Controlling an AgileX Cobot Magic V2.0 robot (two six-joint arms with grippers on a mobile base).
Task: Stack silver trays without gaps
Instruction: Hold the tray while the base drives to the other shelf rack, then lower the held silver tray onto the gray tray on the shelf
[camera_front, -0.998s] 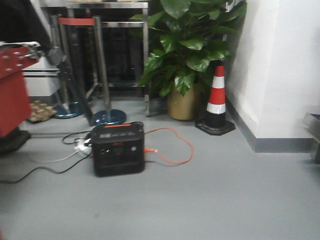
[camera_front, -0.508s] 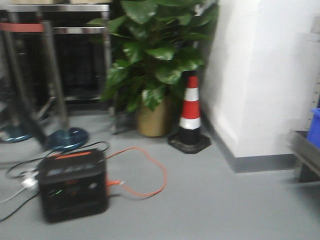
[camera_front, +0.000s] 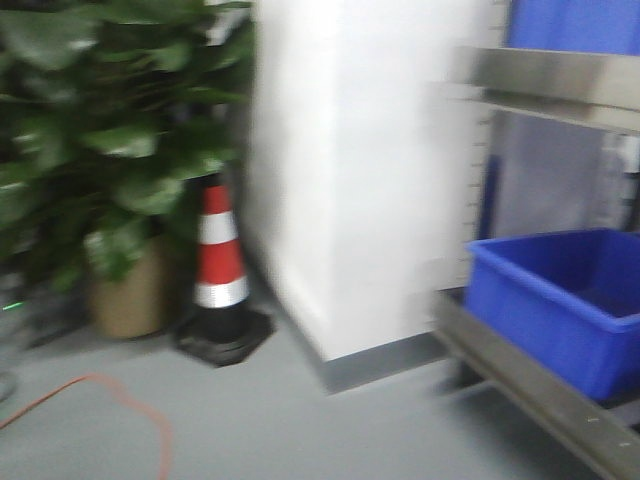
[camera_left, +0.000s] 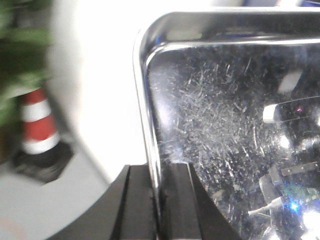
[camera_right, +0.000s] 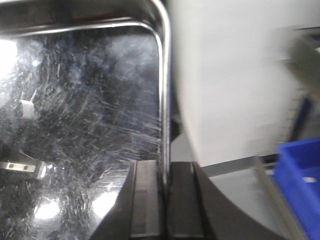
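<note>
Silver tray (camera_left: 225, 125) is carried between my two arms. The left gripper (camera_left: 159, 200) is clamped on its left rim, one pad on each side of the thin flared edge, and the right gripper (camera_right: 166, 200) is pinched the same way on the right rim. Both wrist views show the same scratched floor, so I judge it is one tray held at opposite edges.

What changed is the base, not the grip: over the last second the front view has swung right. The black power box has slid out of shot. The plant (camera_front: 110, 150) and traffic cone (camera_front: 220, 265) have drifted to the left, and the white pillar (camera_front: 360, 170) now fills the middle. A shelf rail (camera_front: 530, 390) and a blue bin (camera_front: 570, 300) have come in at near right. Everything is motion-blurred, so I take it the turn is under way.

For the task this reads as the carry leg: tray secured, heading for the shelving. No other tray shows, so I cannot tell where this one must nest.
</note>
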